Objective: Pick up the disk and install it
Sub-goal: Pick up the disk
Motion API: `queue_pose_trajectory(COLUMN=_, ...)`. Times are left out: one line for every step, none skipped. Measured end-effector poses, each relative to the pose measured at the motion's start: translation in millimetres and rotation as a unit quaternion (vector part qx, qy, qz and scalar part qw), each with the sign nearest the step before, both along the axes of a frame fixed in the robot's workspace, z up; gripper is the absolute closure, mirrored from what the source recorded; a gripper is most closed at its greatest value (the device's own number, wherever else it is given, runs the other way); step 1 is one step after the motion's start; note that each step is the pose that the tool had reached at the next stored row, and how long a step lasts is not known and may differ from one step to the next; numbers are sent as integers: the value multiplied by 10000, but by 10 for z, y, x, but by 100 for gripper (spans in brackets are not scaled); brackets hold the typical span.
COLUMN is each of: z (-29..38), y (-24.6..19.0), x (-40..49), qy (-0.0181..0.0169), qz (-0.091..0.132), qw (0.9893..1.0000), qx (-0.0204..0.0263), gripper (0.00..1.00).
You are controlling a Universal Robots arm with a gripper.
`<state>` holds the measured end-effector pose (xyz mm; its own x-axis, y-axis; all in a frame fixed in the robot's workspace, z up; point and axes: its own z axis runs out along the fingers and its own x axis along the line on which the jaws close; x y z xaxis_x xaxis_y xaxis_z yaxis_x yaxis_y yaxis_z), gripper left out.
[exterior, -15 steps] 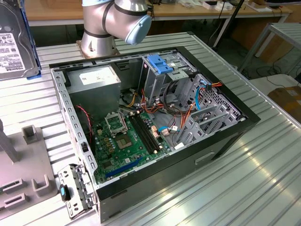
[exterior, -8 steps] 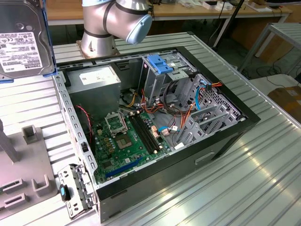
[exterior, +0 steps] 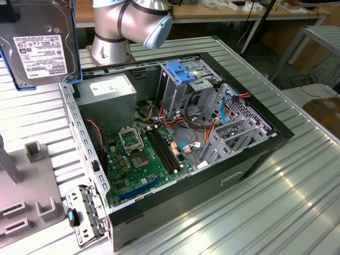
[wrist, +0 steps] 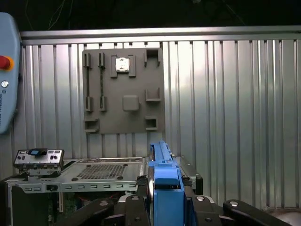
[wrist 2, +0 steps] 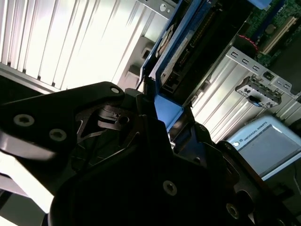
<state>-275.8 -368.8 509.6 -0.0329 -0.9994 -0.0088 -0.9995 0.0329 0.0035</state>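
The flat rectangular hard drive, grey-bodied with a white label and set in a bright blue plastic carrier frame, is up in the air at the top corner on the exterior view's left. Its label face is turned toward that camera. It is clear of the ribbed silver metal desk and outside the open black and grey computer case.

In both wrist views the black jaws are pressed onto the blue frame, 1 on each side, pinching the drive by its edge. In the first wrist view the drive stands on edge between them. In the second wrist view its dark body reaches away from them toward the case.

The silver robot arm with a pale blue joint cap stands behind the case. Inside the case lies a green motherboard, and a paler blue wide plastic bracket sits on the metal drive cage near the back.

A flat grey fixture plate with raised holders lies on the desk on the exterior view's left of the case. A small perforated metal port panel lies between that plate and the case's near corner.
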Motion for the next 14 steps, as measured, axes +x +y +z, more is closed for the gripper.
queue_pose_trajectory(z=0, y=0, x=38, qy=0, qz=-1, qw=10000, qx=0, gripper=63)
queue_pose_trajectory(z=-2, y=0, x=63, qy=0, qz=-2, qw=10000, qx=0, gripper=63)
queue_pose_trajectory(z=-1, y=0, x=92, qy=0, qz=-3, qw=10000, qx=0, gripper=63)
queue_pose_trajectory(z=-2, y=0, x=120, qy=0, qz=-4, qw=10000, qx=0, gripper=63)
queue_pose_trajectory(z=-2, y=0, x=154, qy=0, qz=-5, qw=10000, qx=0, gripper=63)
queue_pose_trajectory(z=-3, y=0, x=181, qy=0, qz=-6, qw=10000, qx=0, gripper=63)
queue_pose_trajectory(z=-3, y=0, x=214, qy=0, qz=-7, qw=10000, qx=0, gripper=63)
queue_pose_trajectory(z=-4, y=0, x=241, qy=0, qz=-7, qw=10000, qx=0, gripper=63)
queue_pose_trajectory(z=-5, y=0, x=274, qy=0, qz=-8, qw=10000, qx=0, gripper=63)
queue_pose_trajectory(z=-5, y=0, x=301, qy=0, qz=-8, qw=10000, qx=0, gripper=63)
queue_pose_trajectory(z=-6, y=0, x=325, qy=0, qz=-9, qw=10000, qx=0, gripper=63)
queue_pose_trajectory(z=-6, y=0, x=380, qy=0, qz=-10, qw=10000, qx=0, gripper=63)
queue_pose_trajectory(z=-6, y=0, x=406, qy=0, qz=-10, qw=10000, qx=0, gripper=63)
queue_pose_trajectory(z=-7, y=0, x=432, qy=0, qz=-11, qw=10000, qx=0, gripper=63)
